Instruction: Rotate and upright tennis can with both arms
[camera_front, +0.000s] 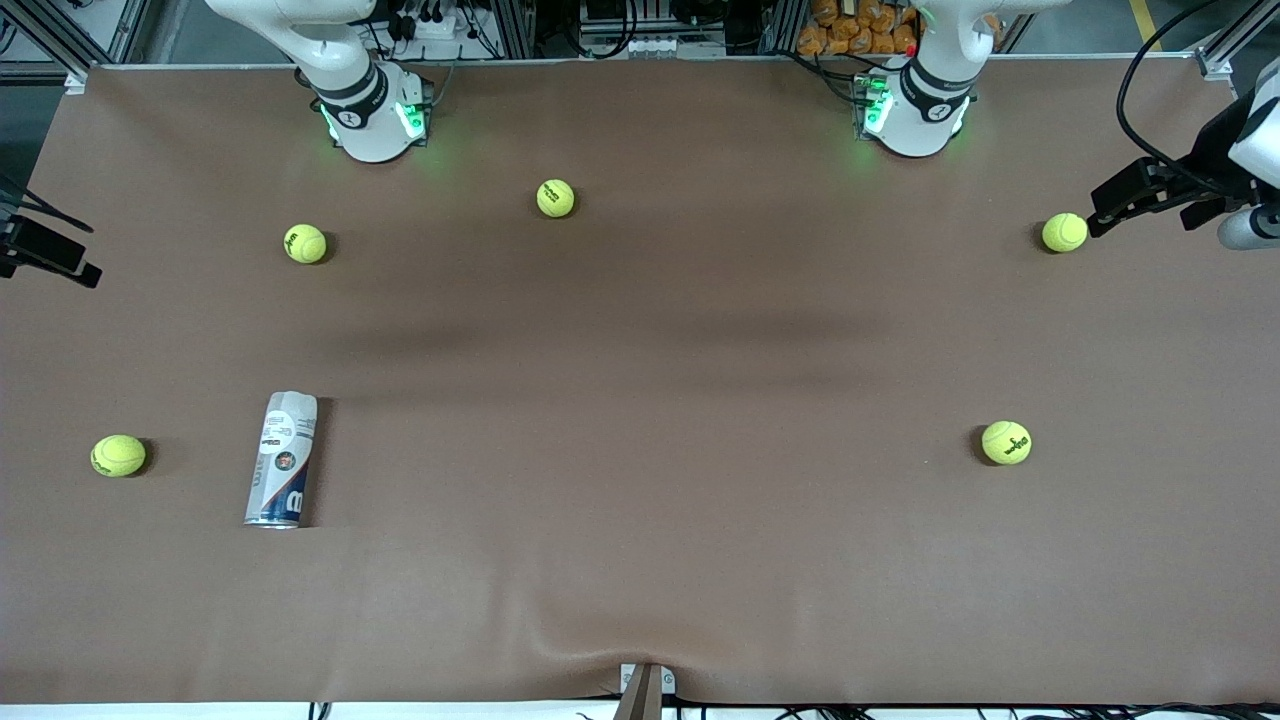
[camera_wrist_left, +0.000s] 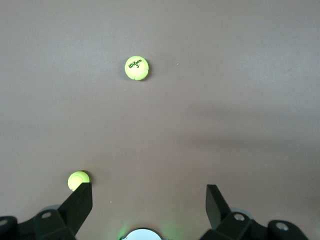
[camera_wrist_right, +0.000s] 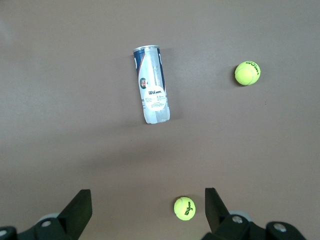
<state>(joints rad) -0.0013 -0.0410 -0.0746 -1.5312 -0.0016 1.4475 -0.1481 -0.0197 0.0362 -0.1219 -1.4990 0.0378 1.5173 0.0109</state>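
— Front view is showing the slim clear-plastic tennis can (camera_front: 282, 459) with its white and dark-blue label lying on its side on the brown table covering (camera_front: 640, 520), toward the right arm's end, silver rim pointing at the camera. What are the wrist views adding?

— The right wrist view is looking down on that can and is showing the right gripper (camera_wrist_right: 149, 206) with its black fingers spread wide, gripping nothing. The left wrist view is missing the can entirely; the left gripper (camera_wrist_left: 149, 199) is also gaping empty, over bare table.

— And around the can?

— A yellow-green tennis ball (camera_front: 118, 455) is sitting beside it, toward the table's end; four more are lying scattered well apart. Nothing is touching the can.

— The room?

— Metal framing and cables are running along the table edge by the two white arm bases.
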